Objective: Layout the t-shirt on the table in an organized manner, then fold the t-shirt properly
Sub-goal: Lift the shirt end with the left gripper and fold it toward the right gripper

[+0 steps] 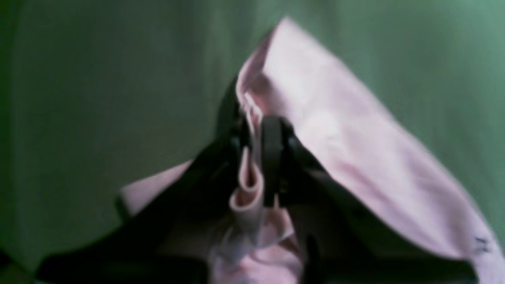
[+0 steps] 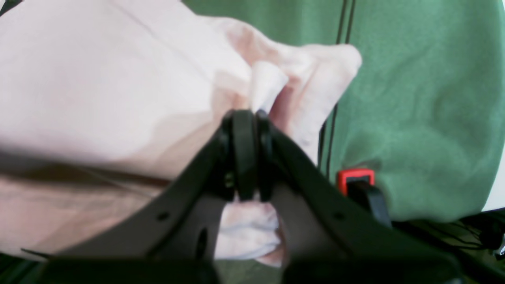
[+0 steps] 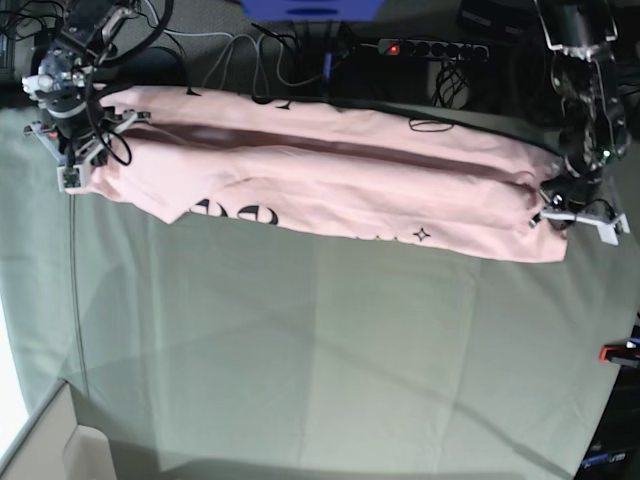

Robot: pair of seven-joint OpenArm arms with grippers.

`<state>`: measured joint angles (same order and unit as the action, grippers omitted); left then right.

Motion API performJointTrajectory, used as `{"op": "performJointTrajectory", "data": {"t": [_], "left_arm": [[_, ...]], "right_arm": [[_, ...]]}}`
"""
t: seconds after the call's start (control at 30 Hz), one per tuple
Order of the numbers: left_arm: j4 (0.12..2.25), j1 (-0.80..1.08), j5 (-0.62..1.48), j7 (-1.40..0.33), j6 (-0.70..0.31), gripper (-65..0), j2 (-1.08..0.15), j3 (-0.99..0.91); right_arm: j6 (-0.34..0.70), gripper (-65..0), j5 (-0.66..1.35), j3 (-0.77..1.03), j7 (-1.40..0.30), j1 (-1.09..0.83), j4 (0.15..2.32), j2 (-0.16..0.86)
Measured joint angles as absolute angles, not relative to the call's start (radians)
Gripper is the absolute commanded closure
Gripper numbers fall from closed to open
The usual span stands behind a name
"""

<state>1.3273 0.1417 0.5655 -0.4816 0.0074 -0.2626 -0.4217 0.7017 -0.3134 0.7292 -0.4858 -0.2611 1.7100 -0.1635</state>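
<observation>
The light pink t-shirt [image 3: 330,180] hangs stretched in a long band across the far part of the table [image 3: 300,350], with black lettering showing along its lower edge. My left gripper [image 3: 555,205] holds its end on the right side of the base view. In the left wrist view that gripper [image 1: 254,157] is shut on a fold of the t-shirt [image 1: 335,130]. My right gripper [image 3: 85,150] holds the other end. Seen from the right wrist, this gripper [image 2: 250,114] is pinched shut on bunched pink cloth of the t-shirt [image 2: 98,79] above the green table cover [image 2: 414,98].
A red clamp [image 2: 355,175] grips the table edge close to my right gripper, and another red clamp [image 3: 612,352] sits at the right edge. Cables and a power strip [image 3: 430,48] lie beyond the far edge. The table's near left corner [image 3: 40,420] drops off.
</observation>
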Motion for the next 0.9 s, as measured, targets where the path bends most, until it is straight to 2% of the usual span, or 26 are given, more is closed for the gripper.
{"op": "performJointTrajectory", "data": {"t": [0.3,0.57,0.8,0.9], "left_arm": [[1.636,0.267,0.547,-0.477,0.016,0.0,-0.16,-0.36],[1.691,0.285,0.551,-0.476,0.008,0.0,-0.158,-0.003],[1.695,0.185,0.547,-0.468,0.019,0.0,-0.169,0.276],[1.693,0.17,0.464,-0.476,0.022,0.0,-0.172,0.4]], "right_arm": [[0.702,0.0,-0.314,0.728,-0.486,-0.239,1.71,-0.162],[0.702,0.0,-0.315,0.699,-0.485,-0.242,1.71,-0.163],[0.702,0.0,-0.315,0.7,-0.486,-0.242,1.71,-0.163],[0.702,0.0,-0.315,0.7,-0.486,-0.242,1.71,-0.163]]}}
